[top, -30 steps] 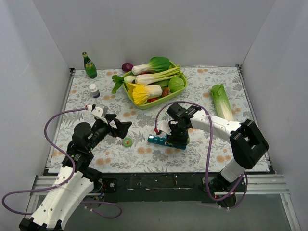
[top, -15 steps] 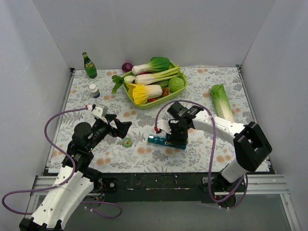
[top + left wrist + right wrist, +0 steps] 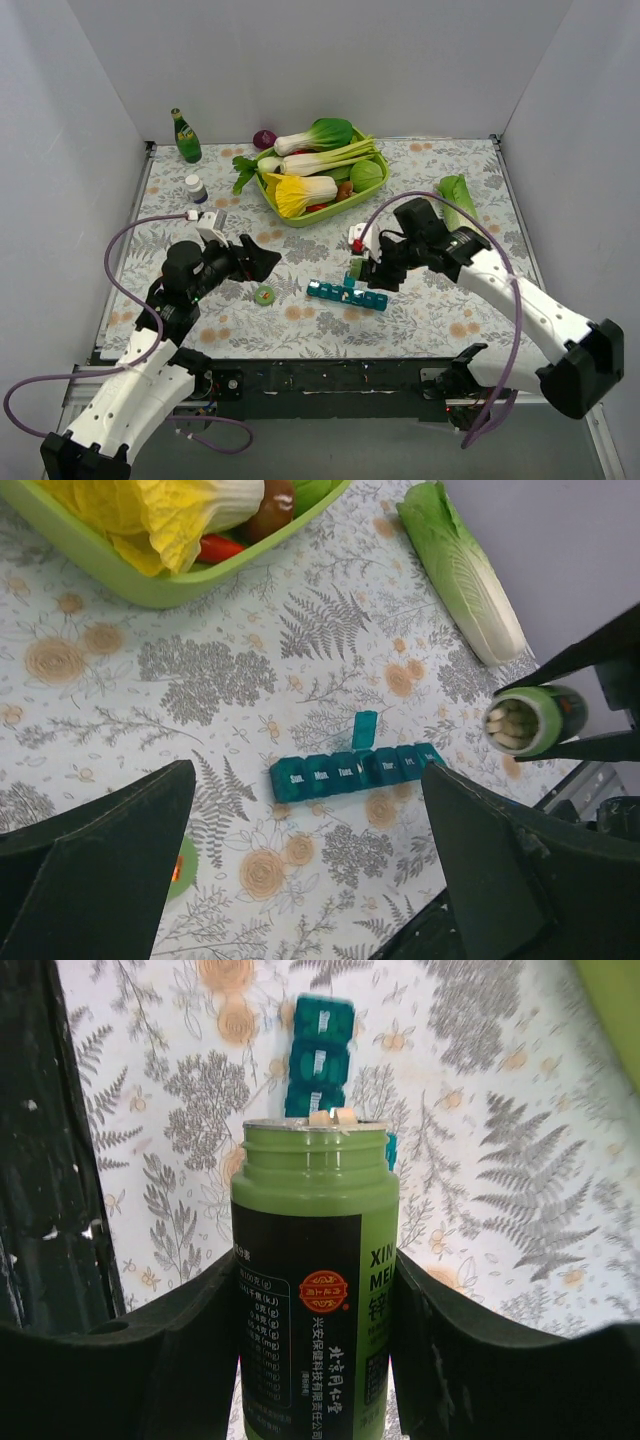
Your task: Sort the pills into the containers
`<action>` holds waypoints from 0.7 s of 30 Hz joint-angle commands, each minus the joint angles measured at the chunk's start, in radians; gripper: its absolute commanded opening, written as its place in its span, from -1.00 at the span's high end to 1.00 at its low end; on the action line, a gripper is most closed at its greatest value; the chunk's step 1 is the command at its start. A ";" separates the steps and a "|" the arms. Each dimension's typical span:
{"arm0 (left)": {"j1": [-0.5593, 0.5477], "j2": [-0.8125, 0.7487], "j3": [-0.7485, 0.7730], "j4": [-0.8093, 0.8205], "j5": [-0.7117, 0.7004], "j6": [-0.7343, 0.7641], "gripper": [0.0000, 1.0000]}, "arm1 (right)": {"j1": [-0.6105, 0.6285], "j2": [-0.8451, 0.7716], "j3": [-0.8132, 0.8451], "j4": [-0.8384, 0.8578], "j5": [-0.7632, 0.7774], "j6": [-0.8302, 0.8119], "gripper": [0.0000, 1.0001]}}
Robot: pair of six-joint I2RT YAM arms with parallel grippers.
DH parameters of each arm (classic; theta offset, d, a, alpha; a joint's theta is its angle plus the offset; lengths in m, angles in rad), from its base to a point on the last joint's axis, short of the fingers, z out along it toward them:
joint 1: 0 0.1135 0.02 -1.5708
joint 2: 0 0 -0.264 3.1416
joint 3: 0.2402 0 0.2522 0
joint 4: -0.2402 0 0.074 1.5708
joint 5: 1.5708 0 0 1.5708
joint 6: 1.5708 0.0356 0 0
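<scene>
The containers are a teal strip of day-labelled compartments [image 3: 347,294] lying flat on the floral table; the strip also shows in the left wrist view [image 3: 355,768] and the right wrist view [image 3: 318,1055]. One middle lid [image 3: 364,728] stands open. My right gripper [image 3: 375,270] is shut on an uncapped green pill bottle [image 3: 315,1260], held just above and behind the strip, with pale pills at its mouth [image 3: 510,723]. My left gripper [image 3: 262,260] is open and empty, left of the strip. The bottle's green cap [image 3: 265,294] lies on the table left of the strip.
A lime-green basket [image 3: 372,187] of vegetables stands at the back centre. A napa cabbage [image 3: 460,210] lies at the right. A green glass bottle [image 3: 185,137], a small white bottle [image 3: 196,188] and a purple onion [image 3: 264,138] stand at the back left.
My right arm has risen and lifted the green bottle off the strip, which now shows in full. My left gripper has shifted slightly down and right.
</scene>
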 commanded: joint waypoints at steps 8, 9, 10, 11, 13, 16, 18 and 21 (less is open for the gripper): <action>0.005 0.151 0.053 -0.205 0.024 -0.276 -0.96 | -0.023 -0.629 -0.294 0.742 -0.114 0.309 0.97; 0.005 0.160 0.055 -0.214 0.022 -0.291 -0.96 | -0.025 -0.649 -0.311 0.789 -0.091 0.400 0.97; 0.005 0.169 0.056 -0.222 0.016 -0.296 -0.96 | -0.023 -0.664 -0.318 0.838 -0.057 0.439 0.97; 0.005 0.191 0.053 -0.237 0.016 -0.297 -0.96 | -0.025 -0.681 -0.313 0.872 -0.034 0.476 0.97; 0.005 0.215 0.058 -0.265 0.005 -0.310 -0.96 | -0.023 -0.684 -0.289 0.943 -0.015 0.536 0.97; 0.006 0.292 0.074 -0.309 -0.003 -0.305 -0.96 | -0.025 -0.666 -0.284 0.941 0.028 0.558 0.97; 0.005 0.362 0.097 -0.337 -0.013 -0.288 -0.96 | -0.023 -0.681 -0.328 0.955 0.014 0.571 0.97; 0.005 0.456 0.119 -0.383 -0.042 -0.265 -0.96 | -0.023 -0.716 -0.408 0.987 -0.021 0.610 0.97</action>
